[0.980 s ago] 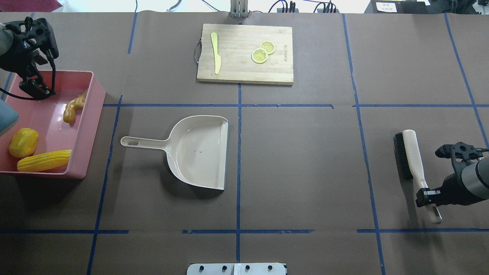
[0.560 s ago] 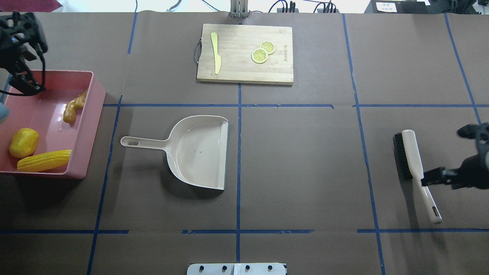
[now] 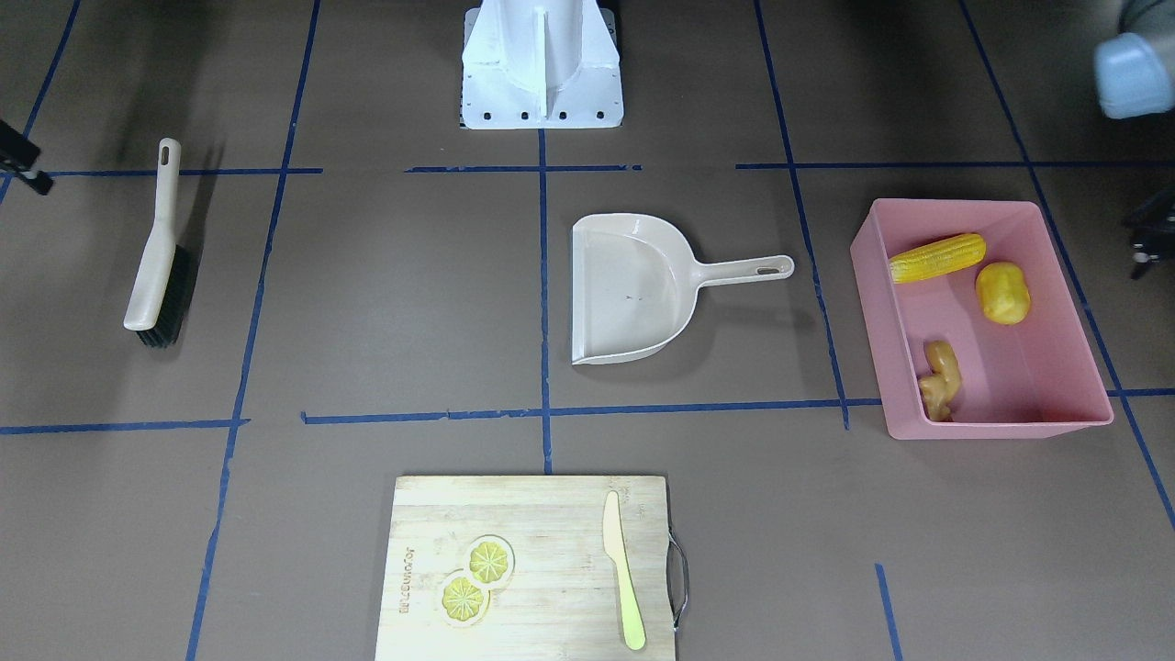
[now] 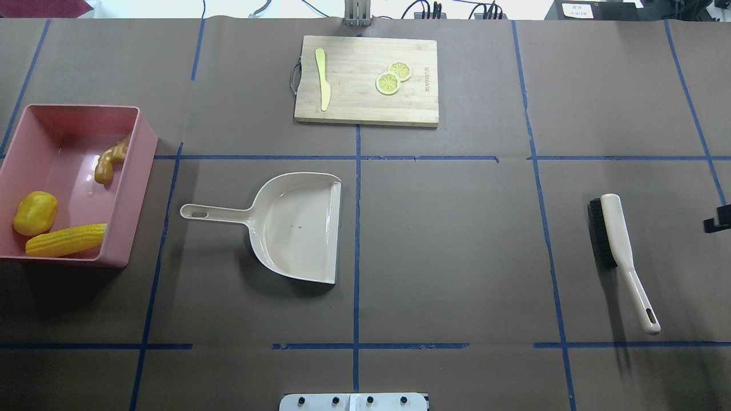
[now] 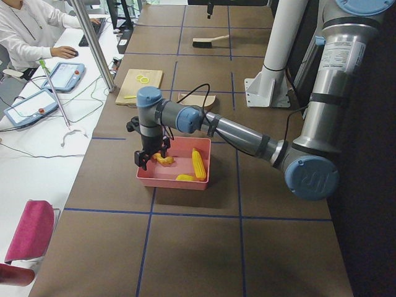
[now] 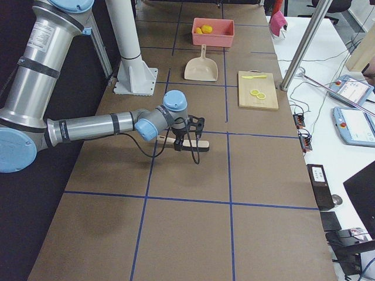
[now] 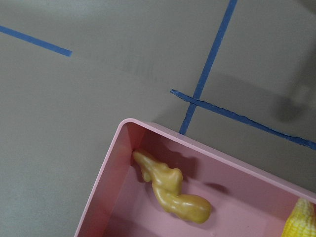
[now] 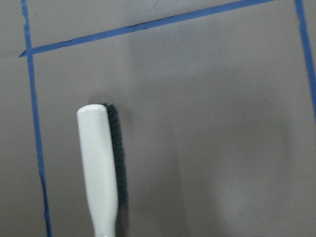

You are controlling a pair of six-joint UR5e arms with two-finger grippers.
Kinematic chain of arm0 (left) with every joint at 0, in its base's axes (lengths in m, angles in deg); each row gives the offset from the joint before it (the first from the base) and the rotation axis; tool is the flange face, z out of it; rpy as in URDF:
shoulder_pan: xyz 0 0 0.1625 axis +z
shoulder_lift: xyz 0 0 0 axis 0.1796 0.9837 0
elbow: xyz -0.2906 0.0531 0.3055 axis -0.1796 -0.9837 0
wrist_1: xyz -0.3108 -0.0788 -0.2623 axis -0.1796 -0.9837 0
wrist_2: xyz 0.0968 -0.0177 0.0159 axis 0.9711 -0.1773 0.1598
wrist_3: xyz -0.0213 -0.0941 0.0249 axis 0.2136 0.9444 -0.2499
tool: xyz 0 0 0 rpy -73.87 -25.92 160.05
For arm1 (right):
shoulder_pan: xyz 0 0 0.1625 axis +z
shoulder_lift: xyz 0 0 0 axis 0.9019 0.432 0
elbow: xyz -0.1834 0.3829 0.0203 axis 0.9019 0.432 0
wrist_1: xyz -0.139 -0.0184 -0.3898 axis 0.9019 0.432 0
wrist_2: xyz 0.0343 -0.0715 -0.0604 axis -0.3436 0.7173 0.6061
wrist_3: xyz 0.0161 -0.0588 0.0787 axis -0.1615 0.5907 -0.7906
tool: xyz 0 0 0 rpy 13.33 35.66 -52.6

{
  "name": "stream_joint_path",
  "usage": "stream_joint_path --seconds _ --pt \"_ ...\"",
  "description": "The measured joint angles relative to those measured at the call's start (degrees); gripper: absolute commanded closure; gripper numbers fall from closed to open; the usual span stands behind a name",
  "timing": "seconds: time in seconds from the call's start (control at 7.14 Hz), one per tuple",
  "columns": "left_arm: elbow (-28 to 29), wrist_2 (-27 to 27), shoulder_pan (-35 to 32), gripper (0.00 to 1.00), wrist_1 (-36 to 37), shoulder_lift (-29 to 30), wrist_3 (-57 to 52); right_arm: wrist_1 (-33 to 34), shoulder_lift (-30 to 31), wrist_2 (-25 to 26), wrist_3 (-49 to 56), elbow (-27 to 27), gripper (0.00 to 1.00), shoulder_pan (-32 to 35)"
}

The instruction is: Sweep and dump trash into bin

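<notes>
Bare table (image 4: 457, 240) separates dustpan (image 4: 297, 228) from brush (image 4: 614, 240). A cutting board (image 4: 354, 97) occupies the far edge, the bin (image 4: 134, 194) the left end.

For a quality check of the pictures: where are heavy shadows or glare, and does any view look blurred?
Overhead: the bin casts a dark shadow on the table toward the robot, and a small glare patch lies on its floor by the ginger. Right wrist: the brush looks slightly soft.

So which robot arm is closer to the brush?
Right. The right pincer is close by the brush, just off to its side and not touching it. The left pincer is at the pink bin, at the table's other end.
</notes>
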Motion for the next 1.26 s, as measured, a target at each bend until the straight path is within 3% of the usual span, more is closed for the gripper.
stream_joint_path --seconds 0.28,0.56,0.84,1.26 --pt "8.4 -8.1 -8.0 0.0 0.8 0.0 4.2 12.7 -0.8 0.0 16.7 0.4 0.0 7.4" --pt "9.5 -9.3 -10.7 0.0 0.8 -0.1 11.8 19.4 -2.9 0.3 26.3 2.7 0.0 11.2" --pt "6.9 -9.2 -11.0 0.0 0.8 -1.8 13.4 20.1 -5.4 0.4 28.8 6.6 0.0 12.1" --pt "-2.2 -9.5 -10.9 0.0 0.2 -9.4 13.6 19.9 -9.3 0.5 29.0 10.2 0.0 12.8"
